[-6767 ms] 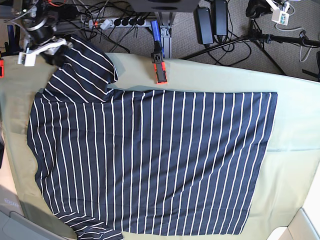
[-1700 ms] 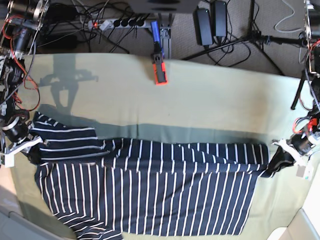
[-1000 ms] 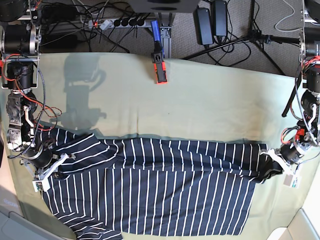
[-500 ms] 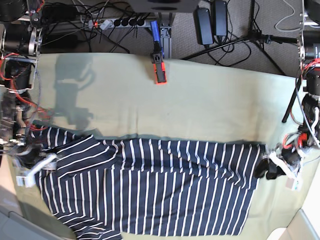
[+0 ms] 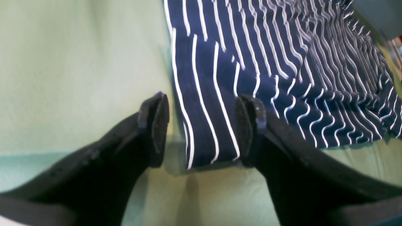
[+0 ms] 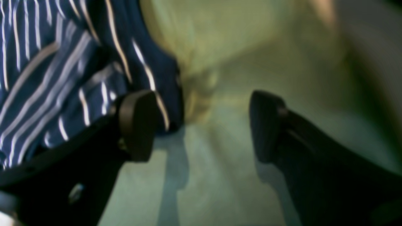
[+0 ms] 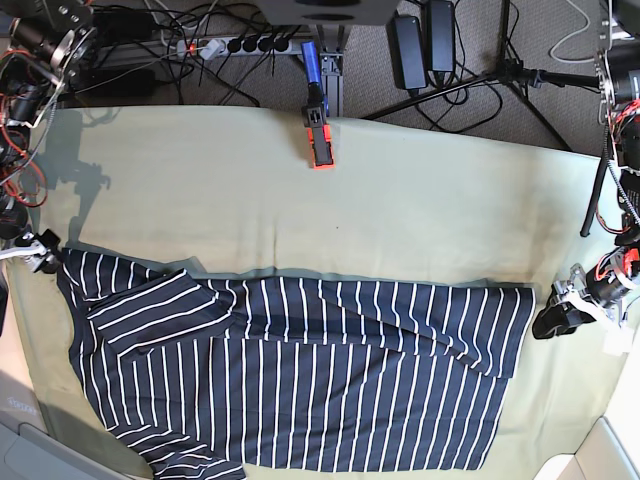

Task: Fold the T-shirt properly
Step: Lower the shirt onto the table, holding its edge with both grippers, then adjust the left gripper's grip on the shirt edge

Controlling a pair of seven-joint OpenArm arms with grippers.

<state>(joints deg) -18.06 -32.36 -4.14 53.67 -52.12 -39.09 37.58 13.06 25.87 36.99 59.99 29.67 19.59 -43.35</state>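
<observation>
- T-shirt [image 7: 300,375] lies folded over on the green-covered desk [image 7: 400,210].
- Left tool [image 5: 201,128] is spread apart over its corner.
- Right tool [image 6: 201,125] is apart beside its edge, gripping nothing.

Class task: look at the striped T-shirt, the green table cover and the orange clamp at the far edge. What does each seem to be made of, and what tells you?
T-shirt: soft knit fabric, matte; it ripples and lies folded over itself.
Table cover: pale green cloth, matte, with faint creases.
Clamp: probably hard plastic, with a slight sheen on its orange body.
</observation>
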